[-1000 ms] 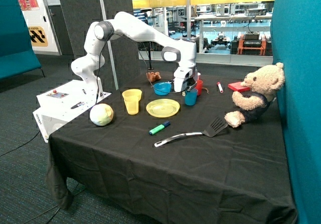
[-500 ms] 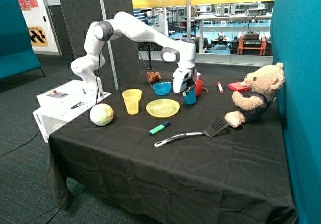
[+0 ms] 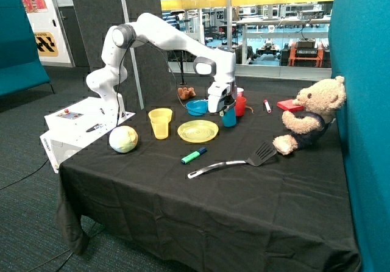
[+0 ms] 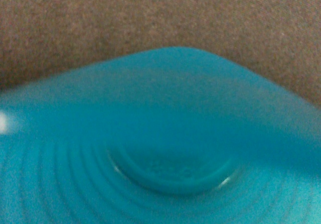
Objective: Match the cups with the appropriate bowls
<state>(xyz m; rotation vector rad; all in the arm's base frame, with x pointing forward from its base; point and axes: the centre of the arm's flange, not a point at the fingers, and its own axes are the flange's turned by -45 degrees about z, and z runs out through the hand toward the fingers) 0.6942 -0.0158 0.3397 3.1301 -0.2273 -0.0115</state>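
Shifted slightly since a second ago, the blue cup (image 3: 230, 117) is hanging clear of the table (image 3: 201, 186), pinched by the gripper (image 3: 226, 106). Near the picture's left, the yellow cup (image 3: 160, 123) is standing alone; the yellow plate (image 3: 198, 130) is lying centre. The blue bowl (image 3: 196, 107) is sitting just left of the gripper. Up close, the cup's blue inside (image 4: 170, 163) is filling the wrist view.

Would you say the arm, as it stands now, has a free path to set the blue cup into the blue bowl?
Probably yes. The end effector has the blue cup right beside the blue bowl, whose open top shows nothing in it. The red mug stands on the cup's other side, away from that path.
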